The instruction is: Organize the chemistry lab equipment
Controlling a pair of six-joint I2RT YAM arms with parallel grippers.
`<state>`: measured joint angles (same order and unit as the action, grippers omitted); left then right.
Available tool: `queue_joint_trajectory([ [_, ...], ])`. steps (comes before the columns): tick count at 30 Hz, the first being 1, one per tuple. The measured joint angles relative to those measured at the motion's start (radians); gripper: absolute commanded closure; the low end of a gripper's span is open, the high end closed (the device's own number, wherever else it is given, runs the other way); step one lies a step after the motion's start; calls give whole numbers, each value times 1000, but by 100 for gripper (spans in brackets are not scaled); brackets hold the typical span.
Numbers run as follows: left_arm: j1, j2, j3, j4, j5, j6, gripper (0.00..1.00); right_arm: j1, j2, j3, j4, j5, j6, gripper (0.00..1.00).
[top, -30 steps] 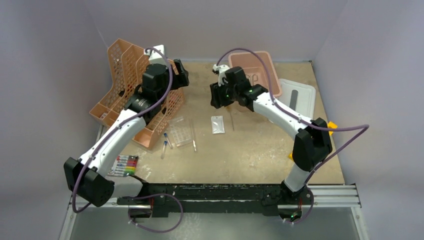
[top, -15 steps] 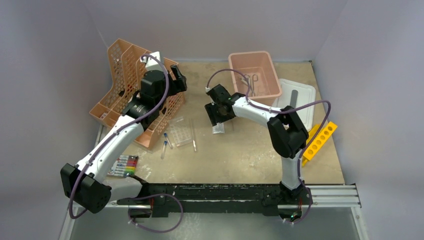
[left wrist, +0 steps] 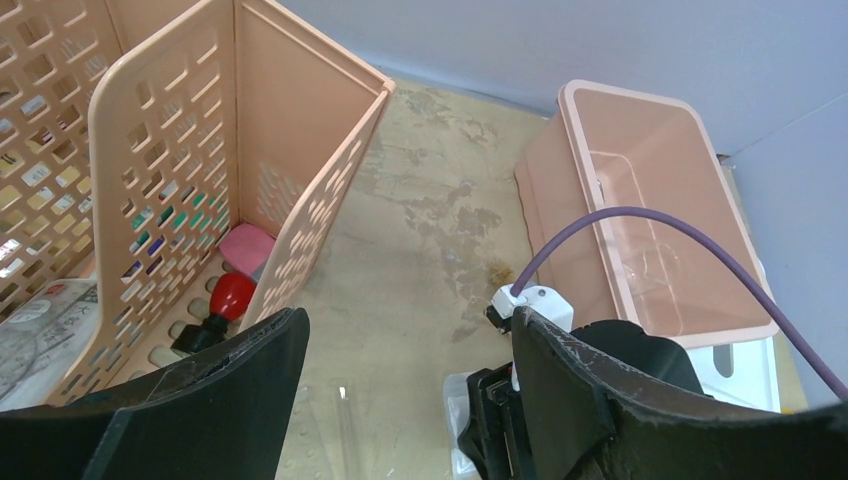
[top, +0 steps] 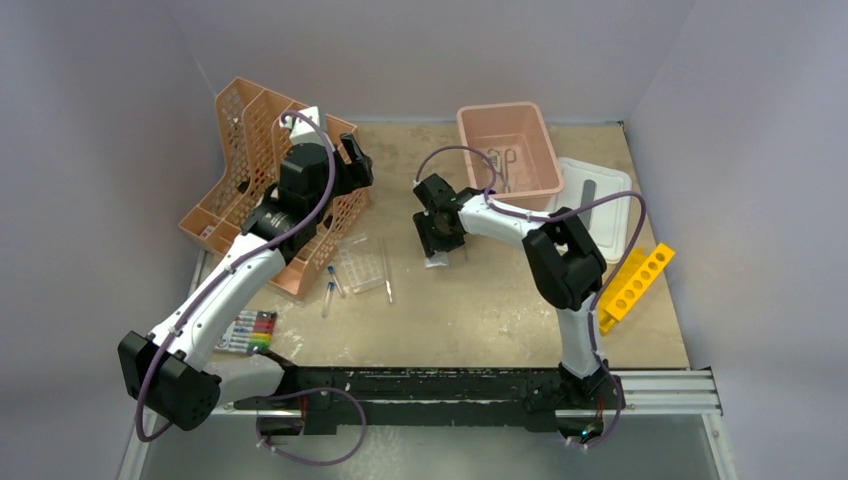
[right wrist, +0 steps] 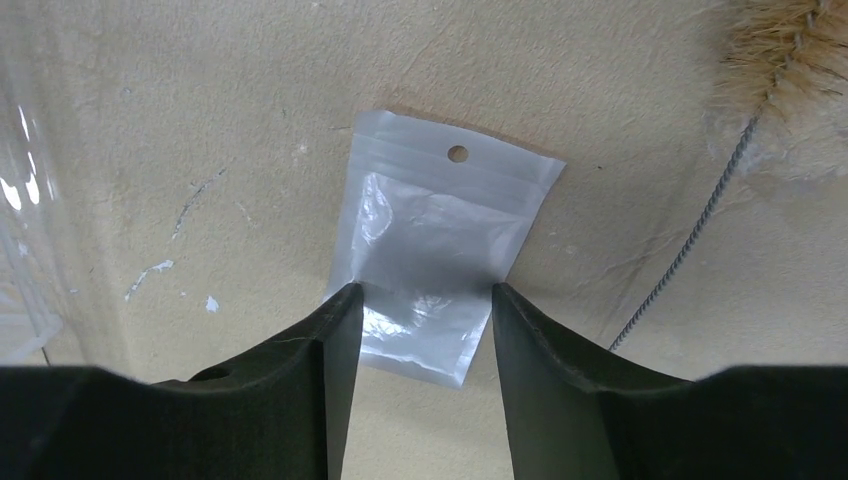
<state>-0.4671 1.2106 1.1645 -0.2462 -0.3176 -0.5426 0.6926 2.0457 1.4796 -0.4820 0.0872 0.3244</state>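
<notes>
Right gripper [right wrist: 425, 290] stands spread astride a flat clear zip bag [right wrist: 445, 215], left fingertip hiding its lower left corner. Left gripper [left wrist: 410, 325] gapes, grasping nothing. A bottle brush [right wrist: 790, 40] runs off frame.

Soft, even light falls from above. Shadows on the desk [top: 480, 300] are pale and small. The clear bag [right wrist: 435, 250] shines white in spots. The walls [top: 400, 50] look dim and grey.

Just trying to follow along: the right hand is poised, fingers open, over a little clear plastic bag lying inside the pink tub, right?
Not quite. The little clear plastic bag lies flat on the table itself, not inside the pink tub. The right wrist view shows it there, with the right hand poised over it, fingers open.
</notes>
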Motion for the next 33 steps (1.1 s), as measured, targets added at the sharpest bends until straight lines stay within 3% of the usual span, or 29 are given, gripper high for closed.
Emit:
queue_joint_trajectory([
  [3, 0, 0, 0, -4, 3, 0, 26, 0, 1, 0, 0, 2, 13, 49],
  [11, 0, 0, 0, -7, 11, -1, 26, -2, 3, -1, 2, 5, 32, 76],
  [15, 0, -1, -14, -3, 19, -17, 27, -2, 2, -6, 10, 8, 35, 82],
  [23, 0, -1, -94, -1, 58, -58, 27, -2, -53, -82, 79, 0, 21, 87],
  [33, 0, 25, -131, 48, 133, -193, 29, -4, -274, -165, 213, -34, -36, 85],
])
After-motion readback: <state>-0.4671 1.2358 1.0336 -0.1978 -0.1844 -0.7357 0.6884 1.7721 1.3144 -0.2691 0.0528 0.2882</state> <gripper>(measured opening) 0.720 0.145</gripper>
